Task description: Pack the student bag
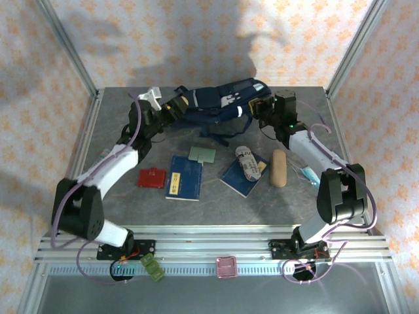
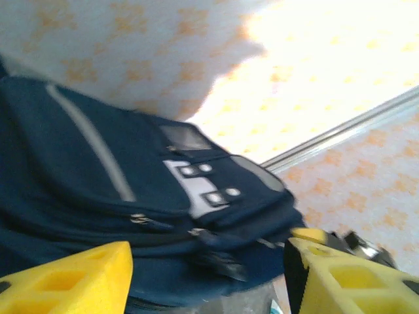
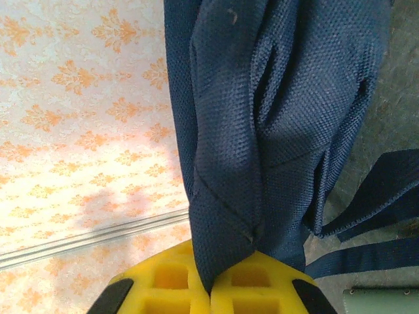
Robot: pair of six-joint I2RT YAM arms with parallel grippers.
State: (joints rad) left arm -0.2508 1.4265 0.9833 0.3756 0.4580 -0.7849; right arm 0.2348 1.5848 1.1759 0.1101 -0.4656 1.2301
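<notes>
The student bag (image 1: pixel 219 101), navy blue with grey stripes and pale pocket patches, lies at the back middle of the table. My left gripper (image 1: pixel 175 106) is at its left end. In the left wrist view its yellow fingers (image 2: pixel 65 281) stand wide apart and open (image 2: pixel 208 281), with the bag's zipped front (image 2: pixel 85 170) close ahead and its lower edge between them. My right gripper (image 1: pixel 262 108) is at the bag's right end. There it is shut (image 3: pixel 211 288) on a fold of the bag's navy fabric (image 3: pixel 262 131), pinched between the two yellow fingers.
In front of the bag lie a red pouch (image 1: pixel 151 177), a blue book (image 1: pixel 184 177), a grey-green card (image 1: pixel 201 154), a second blue book (image 1: pixel 239 180) with a patterned roll (image 1: pixel 249 163) on it, a tan case (image 1: pixel 279 167) and a teal item (image 1: pixel 308 173). Dark straps (image 3: pixel 380 190) trail on the table.
</notes>
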